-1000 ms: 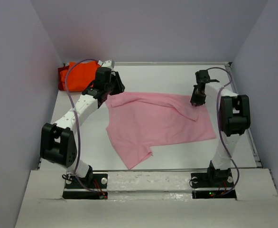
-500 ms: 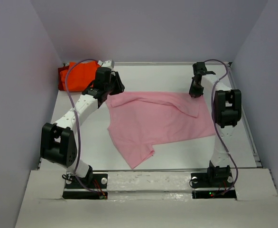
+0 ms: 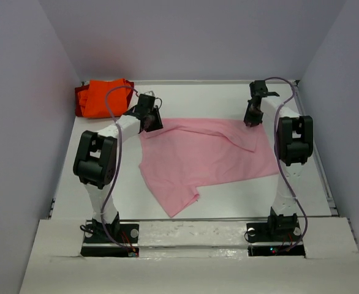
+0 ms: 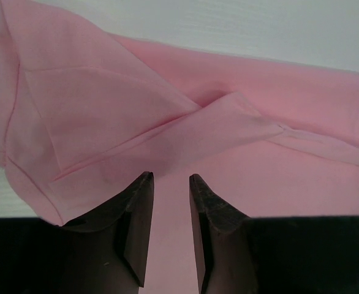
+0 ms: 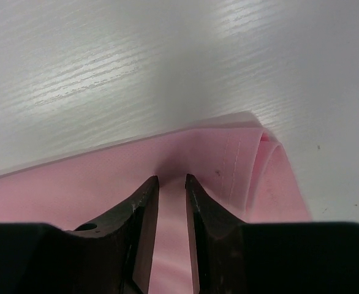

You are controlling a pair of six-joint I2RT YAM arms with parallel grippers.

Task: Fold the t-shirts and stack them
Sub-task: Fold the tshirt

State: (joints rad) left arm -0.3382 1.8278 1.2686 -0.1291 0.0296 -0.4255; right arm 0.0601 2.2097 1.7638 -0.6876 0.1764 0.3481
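White surface [image 3: 228,199] here, with a faint streaky grain showing up close and a thin rail [image 3: 328,184] running down its right edge. Plain pale grey walls [image 3: 185,37] box it in at the back and both sides. Along the near edge sits a white board ledge [image 3: 192,269].

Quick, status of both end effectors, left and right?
Left end effector: jaws slightly apart over the pink t-shirt; whether it grips cannot be told.
Right end effector: jaws slightly apart at the pink t-shirt's edge; grip cannot be told.
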